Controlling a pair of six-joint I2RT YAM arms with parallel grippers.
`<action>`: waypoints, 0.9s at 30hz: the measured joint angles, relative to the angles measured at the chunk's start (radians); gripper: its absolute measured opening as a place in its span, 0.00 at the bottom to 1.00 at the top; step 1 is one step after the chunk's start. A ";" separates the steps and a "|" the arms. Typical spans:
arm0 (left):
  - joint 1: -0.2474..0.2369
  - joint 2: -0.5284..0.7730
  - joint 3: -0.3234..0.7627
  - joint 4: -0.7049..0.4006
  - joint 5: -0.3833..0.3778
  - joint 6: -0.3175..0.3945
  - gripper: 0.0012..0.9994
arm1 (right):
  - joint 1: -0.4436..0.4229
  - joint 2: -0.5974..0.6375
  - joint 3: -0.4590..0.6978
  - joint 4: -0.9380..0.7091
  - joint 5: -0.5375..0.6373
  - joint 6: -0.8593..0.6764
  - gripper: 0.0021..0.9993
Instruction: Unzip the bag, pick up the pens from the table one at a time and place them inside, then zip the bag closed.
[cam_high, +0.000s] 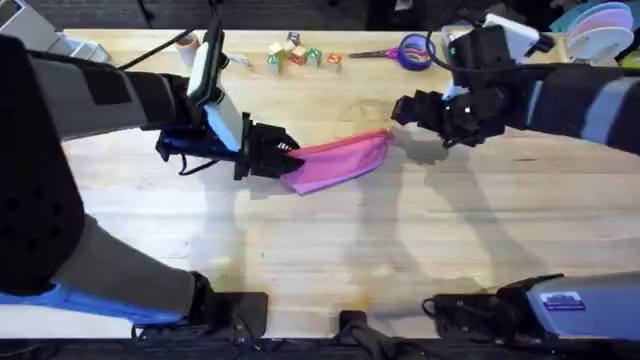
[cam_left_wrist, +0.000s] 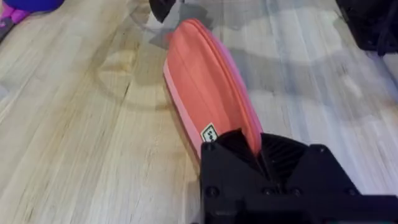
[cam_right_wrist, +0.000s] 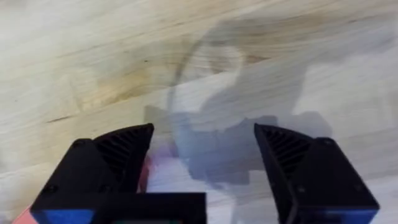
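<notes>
- Overhead: bag (cam_high: 338, 160) lying pink and slanted near the middle of the table (cam_high: 330, 250), higher end toward 2 o'clock, lower end toward 8 o'clock.
- Left gripper (cam_high: 283, 158) at the bag's 8 o'clock end, black fingers clamped on the fabric there, arm stretching off toward 9 o'clock.
- Right gripper (cam_high: 400, 108) hanging just past the bag's 2 o'clock tip, close beside it; contact not clear from above.
- Scissors (cam_high: 405, 51) with purple handles and a row of small toy blocks (cam_high: 298, 56) far off at 12 o'clock along the table's back edge, well apart from the bag.
- Left wrist: coral zipper side of the bag (cam_left_wrist: 205, 87) running away from the left gripper (cam_left_wrist: 260, 149), near end pinched between the two black fingers, a small label just beside the grip.
- Far tip of the bag reaching a dark finger of the other arm (cam_left_wrist: 163, 7).
- Right wrist: right gripper (cam_right_wrist: 202, 149) with both black fingers spread wide apart, bare wood grain and shadow between them.
- A sliver of pink bag (cam_right_wrist: 147, 171) peeking beside one finger, outside the gap, not held.
</notes>
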 joint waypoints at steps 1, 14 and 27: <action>0.000 0.000 0.000 0.000 -0.002 0.000 0.04 | -0.001 -0.016 -0.003 -0.006 0.012 -0.013 0.99; 0.000 0.000 0.000 -0.007 0.026 -0.003 0.99 | 0.068 -0.499 -0.005 -0.177 0.057 -0.224 1.00; 0.000 -0.071 0.000 -0.011 -0.110 0.000 1.00 | 0.068 -0.573 -0.005 -0.214 0.060 -0.258 1.00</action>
